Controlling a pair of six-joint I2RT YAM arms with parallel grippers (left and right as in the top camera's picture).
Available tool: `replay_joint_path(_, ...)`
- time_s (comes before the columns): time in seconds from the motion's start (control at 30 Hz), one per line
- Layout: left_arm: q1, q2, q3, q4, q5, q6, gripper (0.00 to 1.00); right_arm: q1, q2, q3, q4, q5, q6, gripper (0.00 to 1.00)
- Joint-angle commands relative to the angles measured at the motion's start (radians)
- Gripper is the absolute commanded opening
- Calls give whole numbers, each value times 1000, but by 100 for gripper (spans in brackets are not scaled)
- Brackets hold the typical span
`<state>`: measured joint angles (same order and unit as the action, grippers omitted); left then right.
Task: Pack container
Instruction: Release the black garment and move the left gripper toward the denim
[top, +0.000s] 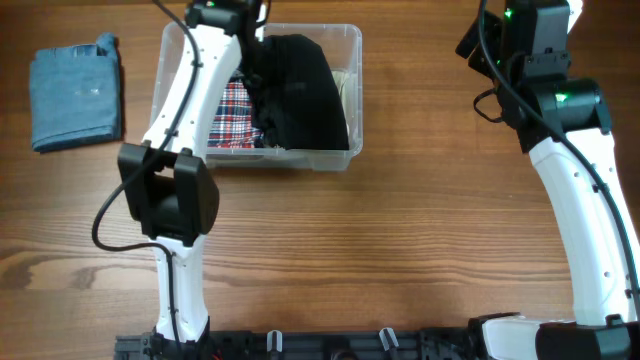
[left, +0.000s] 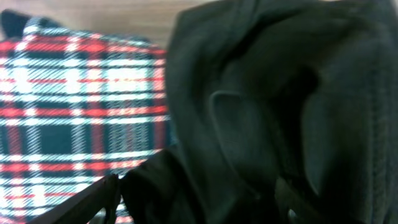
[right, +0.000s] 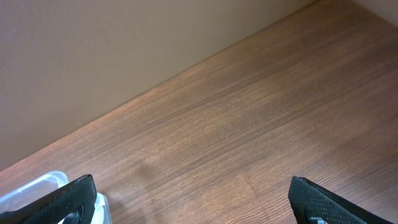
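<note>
Table (top: 400, 250) of brown wood carries the clear container (top: 352, 60) at its far edge, left of centre, with a black garment (top: 305, 90) heaped in its right half over a red plaid garment (top: 232, 115) and a folded blue denim piece (top: 75, 95) lying outside, well apart to its left. Left gripper (left: 196, 202) moves near the height of the container's rim, jaws spread wide with black cloth bunched between them — right gripper (right: 191, 190) hangs released over bare wood at the far right, holding nothing.
</note>
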<state>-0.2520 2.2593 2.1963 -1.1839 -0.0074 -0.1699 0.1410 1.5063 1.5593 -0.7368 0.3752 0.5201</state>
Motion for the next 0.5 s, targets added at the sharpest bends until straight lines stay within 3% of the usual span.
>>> replay_joint_path(0.0, -56, 13, 15, 37, 14, 6, 81, 3, 9, -3, 2, 17, 10, 100)
replay_joint_path(0.3, -103, 13, 15, 152, 78, 6, 79, 3, 9, -3, 2, 17, 10, 100)
replay_joint_path(0.47, -87, 13, 15, 88, 11, 7, 84, 3, 9, -3, 2, 17, 10, 100)
